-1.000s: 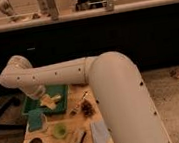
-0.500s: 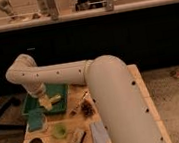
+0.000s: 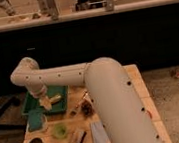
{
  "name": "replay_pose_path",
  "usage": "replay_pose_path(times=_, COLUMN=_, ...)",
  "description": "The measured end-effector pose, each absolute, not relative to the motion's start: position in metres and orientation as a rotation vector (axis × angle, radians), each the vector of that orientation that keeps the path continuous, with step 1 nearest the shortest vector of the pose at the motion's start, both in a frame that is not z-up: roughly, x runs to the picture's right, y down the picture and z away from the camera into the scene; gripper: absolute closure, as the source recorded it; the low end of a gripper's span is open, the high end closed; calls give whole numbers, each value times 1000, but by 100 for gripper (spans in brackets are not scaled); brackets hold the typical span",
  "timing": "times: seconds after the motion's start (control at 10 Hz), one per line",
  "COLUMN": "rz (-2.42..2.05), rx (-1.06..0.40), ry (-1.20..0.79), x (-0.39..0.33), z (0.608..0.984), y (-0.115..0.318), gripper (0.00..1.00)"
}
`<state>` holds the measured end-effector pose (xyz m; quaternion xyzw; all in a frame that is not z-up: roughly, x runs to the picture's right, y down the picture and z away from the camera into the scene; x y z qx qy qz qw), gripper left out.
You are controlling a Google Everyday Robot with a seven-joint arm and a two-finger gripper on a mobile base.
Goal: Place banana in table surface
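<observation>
So the gripper [image 3: 46, 101] is at the far-left end of the table, hovering above the green tray [image 3: 30, 106]. Its jaws are spread wide with nothing clamped in them as far as I can see, and the banana [image 3: 55, 98] is lying in that tray just right of it. My read is the arm [image 3: 63, 76] reaches across and comes in from above because the tray's walls would block a sideways approach, so this looks like lining up the pick. The bare table surface [image 3: 74, 97] just right of the tray seems the obvious drop spot.
</observation>
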<state>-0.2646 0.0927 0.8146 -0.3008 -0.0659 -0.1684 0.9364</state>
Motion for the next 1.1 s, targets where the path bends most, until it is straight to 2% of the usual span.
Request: replay_pose_path(times=1.1, rz=-281, rx=-615, ry=-157, x=-247, z=822, y=91, gripper=20)
